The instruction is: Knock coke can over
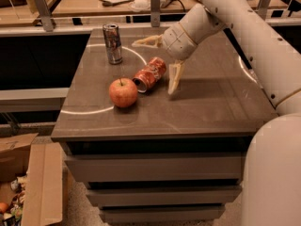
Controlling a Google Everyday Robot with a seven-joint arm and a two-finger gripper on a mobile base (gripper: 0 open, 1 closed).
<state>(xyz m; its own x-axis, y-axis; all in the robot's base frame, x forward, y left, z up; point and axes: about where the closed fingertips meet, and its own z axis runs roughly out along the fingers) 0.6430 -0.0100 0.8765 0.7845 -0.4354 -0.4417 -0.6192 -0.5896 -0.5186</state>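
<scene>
Coke can (pixel 149 74) lies on its side near the middle of the worktop (pixel 202 108), its silver end turned toward the apple (pixel 123 92) and its base pointing back and to the right. It looks already toppled, so the task appears to be essentially done. The hand (pixel 153 68) hovers just above and behind it with its fingers (pixel 174 78) spread wide apart and gripping nothing. One finger reaches out level over the can toward the left, and the other hangs down just beside the can's right flank. That pose suits a push or a release rather than a grasp. The silver-grey can (pixel 112 43) stands upright well behind the apple, apart from both, and looks undisturbed. Whether the red can's rim actually touches the apple or sits just beside it cannot be told from this angle. The lower fingertip may be resting on the worktop or floating just over it; its shadow makes that hard to judge. The arm (pixel 244 27) runs out of view at the top right, and the pale robot body covers the worktop's near right corner. A cardboard box (pixel 33 182) on the floor is cut off at the left edge.
</scene>
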